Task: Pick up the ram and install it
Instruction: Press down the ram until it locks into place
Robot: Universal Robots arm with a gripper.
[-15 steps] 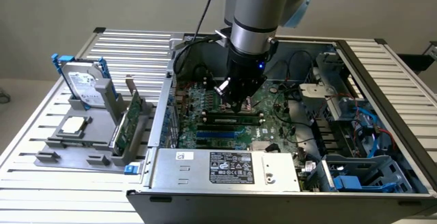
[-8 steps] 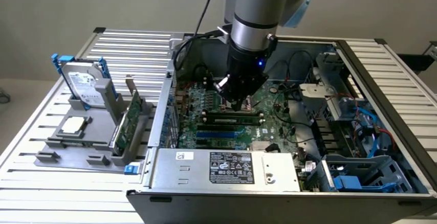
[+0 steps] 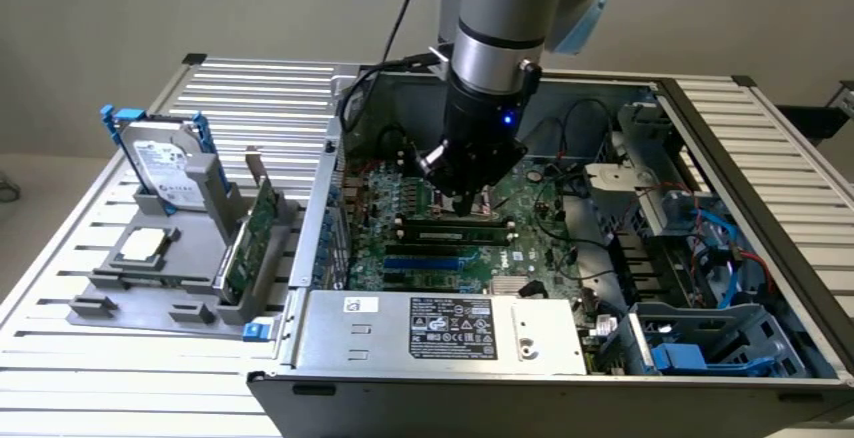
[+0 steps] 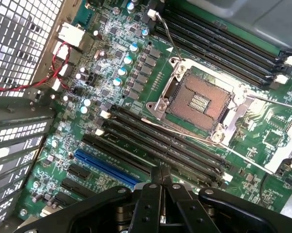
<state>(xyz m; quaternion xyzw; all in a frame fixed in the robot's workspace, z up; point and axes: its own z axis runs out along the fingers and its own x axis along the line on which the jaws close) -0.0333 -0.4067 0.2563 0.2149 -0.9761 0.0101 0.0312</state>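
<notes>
Green motherboard (image 4: 136,97) lies inside the computer case (image 3: 441,328) on a slatted metal table (image 3: 254,88), fingers (image 4: 161,187) clenched empty above it.

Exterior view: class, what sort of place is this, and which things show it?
Probably a robotics test bench for computer assembly: an open computer case with its motherboard exposed sits on a slatted metal table, beside a grey fixture holding a hard drive.

Matt green circuit board (image 4: 112,73), shiny metal socket frame (image 4: 197,97) (bare), black plastic slots (image 4: 160,145), ribbed metal table (image 3: 254,93)
</notes>
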